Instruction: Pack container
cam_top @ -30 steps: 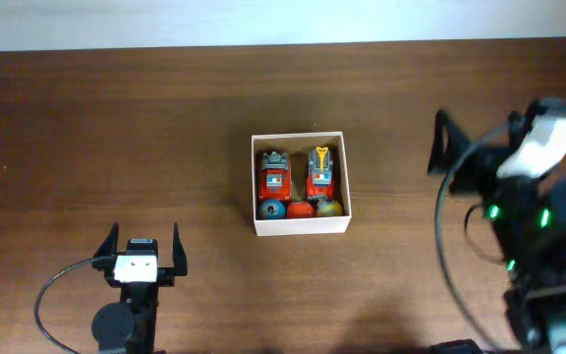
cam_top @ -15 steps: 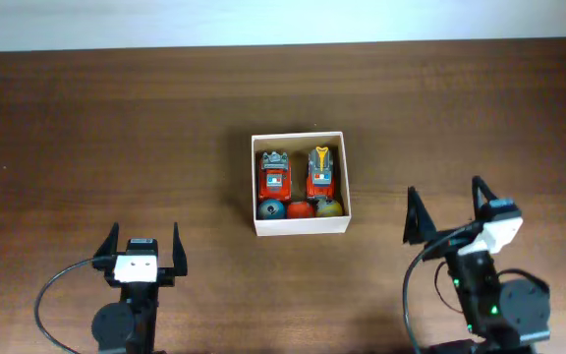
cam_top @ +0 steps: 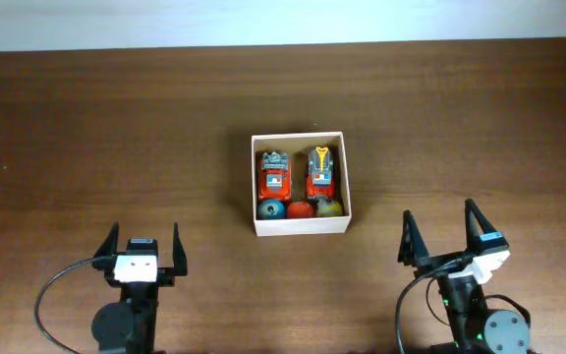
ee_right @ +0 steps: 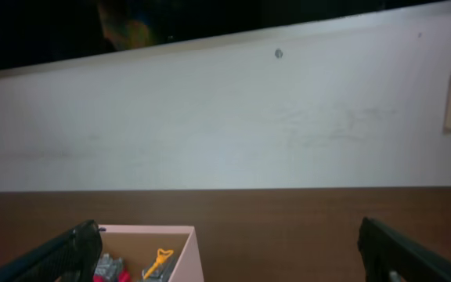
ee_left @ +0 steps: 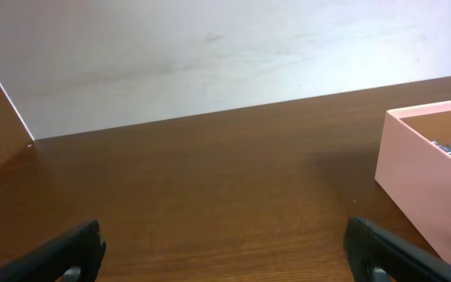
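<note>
Although the overhead view shows the container (cam_top: 300,225) whole, near the middle of the table (cam_top: 116,128), the wrist views cut it off. The left wrist view catches only a corner of it at the right edge, and the right wrist view only its rim along the bottom. Inside lie two red toy cars (cam_top: 274,175) side by side and three balls (cam_top: 300,208) in a row against the near wall; their details are too small to read. The left gripper (cam_top: 145,236) and right gripper (cam_top: 439,224) both have their jaws spread wide and hold nothing, well apart from the container.
</note>
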Robot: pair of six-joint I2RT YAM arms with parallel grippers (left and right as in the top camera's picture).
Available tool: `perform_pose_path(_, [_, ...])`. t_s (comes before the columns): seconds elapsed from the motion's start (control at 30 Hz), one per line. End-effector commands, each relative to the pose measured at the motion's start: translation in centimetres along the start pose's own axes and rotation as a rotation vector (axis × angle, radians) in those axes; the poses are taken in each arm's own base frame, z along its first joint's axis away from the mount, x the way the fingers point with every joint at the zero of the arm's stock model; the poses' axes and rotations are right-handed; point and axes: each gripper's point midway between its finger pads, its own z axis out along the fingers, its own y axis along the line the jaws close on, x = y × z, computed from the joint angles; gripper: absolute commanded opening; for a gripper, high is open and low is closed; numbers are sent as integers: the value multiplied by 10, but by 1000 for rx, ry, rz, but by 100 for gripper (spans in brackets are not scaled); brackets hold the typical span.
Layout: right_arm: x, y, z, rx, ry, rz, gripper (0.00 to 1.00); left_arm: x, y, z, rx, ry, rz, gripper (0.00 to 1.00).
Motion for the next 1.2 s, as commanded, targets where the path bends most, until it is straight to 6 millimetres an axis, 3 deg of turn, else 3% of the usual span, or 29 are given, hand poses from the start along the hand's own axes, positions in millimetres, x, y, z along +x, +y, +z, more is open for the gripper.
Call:
perform_pose_path(0.0, [9, 1, 1, -17, -15, -14, 99, 1, -2, 0, 11, -4, 13, 99])
perform_pose_path(0.27, [44, -2, 3, -37, 46, -18, 99, 1, -2, 0, 11, -4, 13, 99])
perform_pose_path(0.53, [58, -14, 2, -4, 104, -63, 99, 1, -2, 0, 11, -4, 13, 99])
perform_pose_path(0.67, [84, -13, -2, -14, 212, -105, 99, 1, -2, 0, 11, -4, 13, 99])
perform_pose_path(1.17, [86, -32, -3, 95, 220, -114, 99, 1, -2, 0, 11, -4, 13, 99])
